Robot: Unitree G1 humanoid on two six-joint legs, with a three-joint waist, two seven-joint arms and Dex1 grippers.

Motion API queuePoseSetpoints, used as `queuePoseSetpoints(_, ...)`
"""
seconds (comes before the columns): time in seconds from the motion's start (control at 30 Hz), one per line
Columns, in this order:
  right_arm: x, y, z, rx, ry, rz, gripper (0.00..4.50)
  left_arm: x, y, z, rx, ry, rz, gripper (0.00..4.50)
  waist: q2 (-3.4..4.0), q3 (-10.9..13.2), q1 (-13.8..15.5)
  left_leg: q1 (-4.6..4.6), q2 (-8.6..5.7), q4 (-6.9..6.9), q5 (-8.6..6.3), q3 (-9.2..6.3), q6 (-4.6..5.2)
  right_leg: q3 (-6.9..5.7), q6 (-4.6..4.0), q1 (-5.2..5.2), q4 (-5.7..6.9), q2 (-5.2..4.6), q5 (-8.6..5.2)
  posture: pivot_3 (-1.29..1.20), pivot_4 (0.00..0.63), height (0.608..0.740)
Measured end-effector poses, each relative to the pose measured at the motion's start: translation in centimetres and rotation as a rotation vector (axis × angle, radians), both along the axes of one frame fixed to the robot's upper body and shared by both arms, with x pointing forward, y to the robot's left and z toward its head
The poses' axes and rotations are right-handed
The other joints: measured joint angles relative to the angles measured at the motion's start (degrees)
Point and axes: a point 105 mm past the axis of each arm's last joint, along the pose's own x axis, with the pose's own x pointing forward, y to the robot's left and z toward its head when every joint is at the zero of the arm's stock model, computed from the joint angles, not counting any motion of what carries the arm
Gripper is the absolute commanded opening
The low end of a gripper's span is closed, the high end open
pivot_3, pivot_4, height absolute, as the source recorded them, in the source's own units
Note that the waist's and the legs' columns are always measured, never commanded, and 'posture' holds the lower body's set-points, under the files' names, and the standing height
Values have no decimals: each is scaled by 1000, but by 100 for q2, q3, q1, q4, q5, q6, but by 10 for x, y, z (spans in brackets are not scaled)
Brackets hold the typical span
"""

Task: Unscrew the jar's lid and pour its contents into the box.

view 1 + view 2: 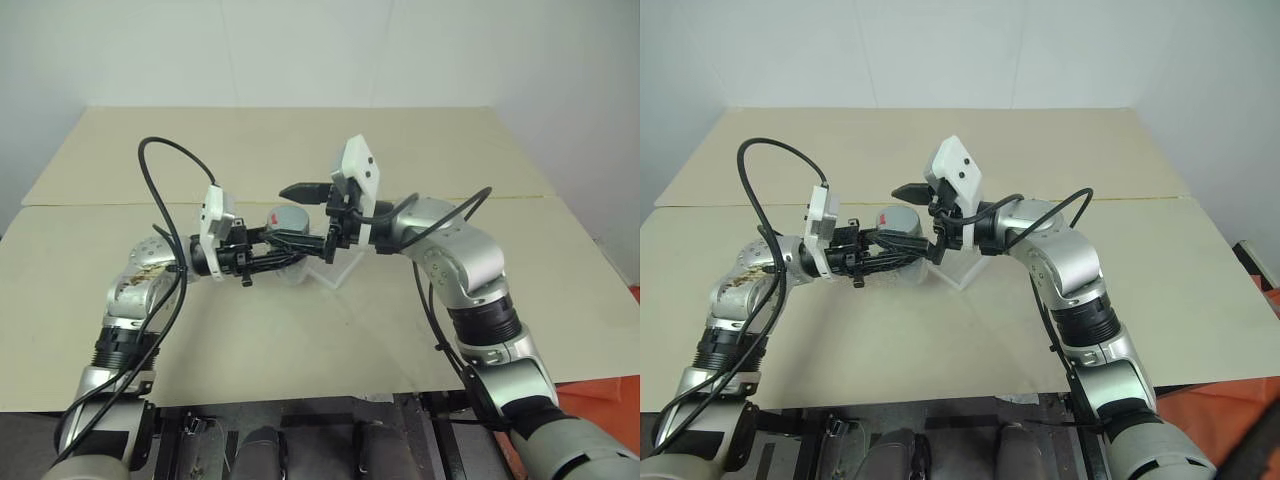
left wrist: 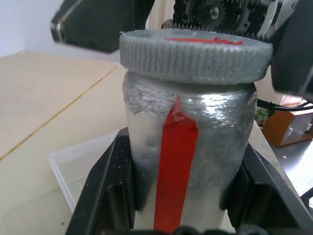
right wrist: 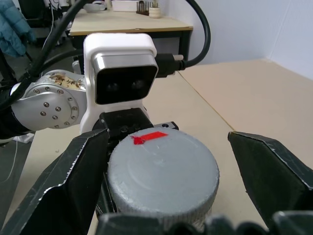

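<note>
a humanoid robot holds the jar (image 2: 188,147) above the tabletop (image 1: 300,140), midway between its arms, the left gripper (image 1: 285,250) with fingers (image 2: 105,191) clamped tight on the silvery body. the lid (image 3: 162,174) is still screwed on. the right gripper (image 3: 168,161) reaches in from the right with fingers (image 3: 73,176) spread wide, one on each side of the lid, not yet touching it. the box (image 1: 335,268) waits on the tabletop just beneath the two grippers. judged from this, the task is in its early part: jar lifted, unscrewing not yet begun, pouring still to come. the left wrist view shows the ribbed rim of the lid and a red strip down the jar; the right wrist view shows the lid's flat top with its red mark.
</note>
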Motion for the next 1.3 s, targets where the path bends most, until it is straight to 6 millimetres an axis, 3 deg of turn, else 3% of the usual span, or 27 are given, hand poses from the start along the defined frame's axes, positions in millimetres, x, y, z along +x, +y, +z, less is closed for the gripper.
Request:
queuePoseSetpoints(0.07,0,0,0,-3,5,0,3912,0,0,1,6,-18,4,1908,0,0,0,0,0,0,0,0,0,0,0,0,0,0,0,0,150,740)
queuePoseSetpoints(0.17,-2,2,-1,-10,4,19,2952,1,1,1,6,-22,17,1908,0,0,-1,0,0,0,0,0,0,0,0,0,0,0,0,0,150,740)
queuePoseSetpoints(0.5,-6,8,-4,-21,10,78,2952,-6,7,-3,11,-22,17,1908,0,0,-5,0,1,0,0,0,1,0,0,0,0,0,0,0,150,740)
queuePoseSetpoints(0.87,-31,8,-1,-41,13,571,2952,-45,3,4,25,24,-226,1908,2,2,-18,5,2,0,-1,-1,3,1,0,0,3,1,0,0,150,740)
queuePoseSetpoints(1.0,-33,13,-4,-59,9,690,2952,-52,7,2,64,24,-241,1908,5,3,-32,3,3,-1,0,0,2,2,0,-3,4,2,0,0,150,740)
queuePoseSetpoints(1.2,-30,20,-2,-56,-20,719,2952,-51,13,3,74,17,-216,1908,7,4,-5,2,3,0,2,0,-2,2,0,-2,5,2,0,0,150,740)
queuePoseSetpoints(1.3,-26,22,-3,-66,-51,690,3643,-50,14,2,77,17,-200,1908,8,5,3,0,2,0,2,1,-2,2,0,-2,4,2,0,0,150,740)
